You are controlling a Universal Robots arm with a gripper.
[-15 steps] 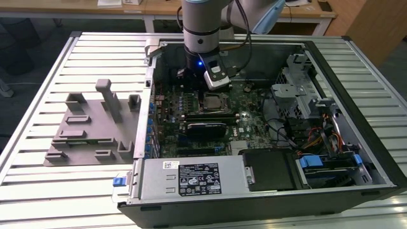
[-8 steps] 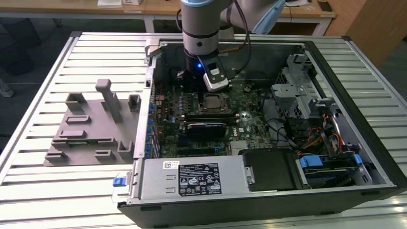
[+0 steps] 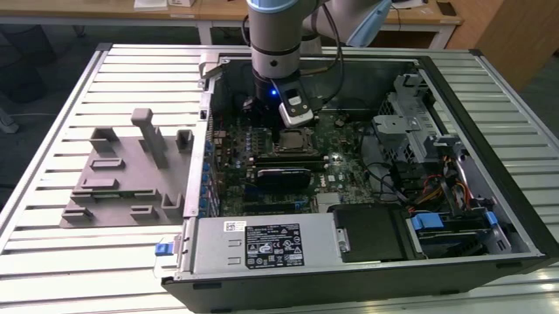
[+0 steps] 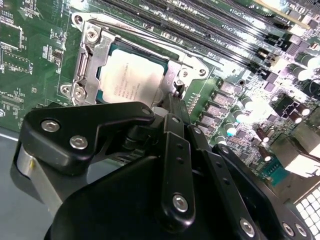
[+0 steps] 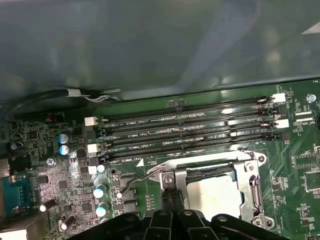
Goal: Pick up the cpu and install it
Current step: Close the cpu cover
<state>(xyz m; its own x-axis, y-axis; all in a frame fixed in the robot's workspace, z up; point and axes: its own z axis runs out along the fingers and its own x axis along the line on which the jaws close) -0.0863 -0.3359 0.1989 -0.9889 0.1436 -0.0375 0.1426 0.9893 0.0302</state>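
Motherboard socket [image 4: 89, 55] holds cpu [image 4: 131, 82], corner hidden behind gripper [image 4: 172, 102].

In the exterior view, an open black metal computer case [image 3: 367, 284] lies on the pale slatted tabletop [image 3: 52, 261]. A grey plastic holder plate [image 3: 122, 186] sits at its nine o'clock; a silver labelled box [image 3: 262, 245] fills its seven o'clock corner.
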